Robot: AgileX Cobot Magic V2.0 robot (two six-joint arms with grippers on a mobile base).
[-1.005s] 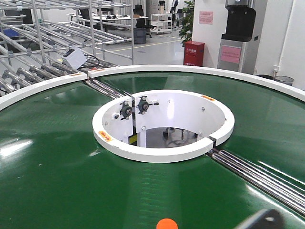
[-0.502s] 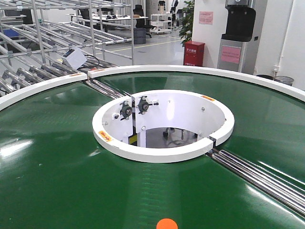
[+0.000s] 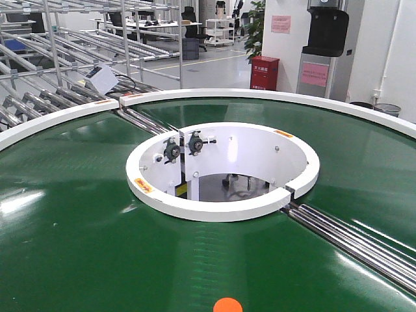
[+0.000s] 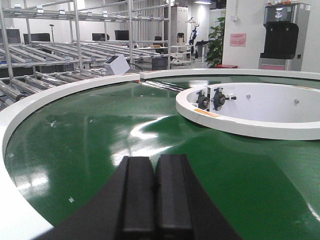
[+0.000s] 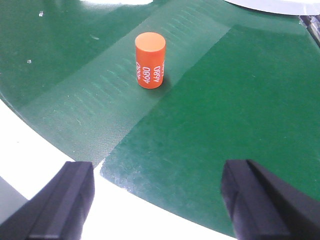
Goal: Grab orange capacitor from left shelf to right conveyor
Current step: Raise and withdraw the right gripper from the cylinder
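The orange capacitor (image 5: 150, 61) stands upright on the dark green belt of the right conveyor (image 5: 235, 100), white "4680" down its side. In the front view only its round orange top (image 3: 227, 305) shows at the bottom edge of the conveyor (image 3: 71, 221). My right gripper (image 5: 160, 172) is open, back from the capacitor, over the white outer rim, with nothing between its fingers. My left gripper (image 4: 155, 162) is shut and empty, low over the belt (image 4: 90, 135) near the rim. The left shelf is out of view.
The white central hub (image 3: 224, 169) rings a hole in the middle of the belt. Steel roller strips (image 3: 354, 237) cross the belt at right and back left. Straight steel roller racks (image 3: 45, 84) stand behind at left. A red box (image 3: 264, 73) and a water dispenser (image 3: 325, 45) stand beyond.
A dark part of the right arm showed at the front view's bottom right earlier and has drawn back out of view. The capacitor has stayed put.
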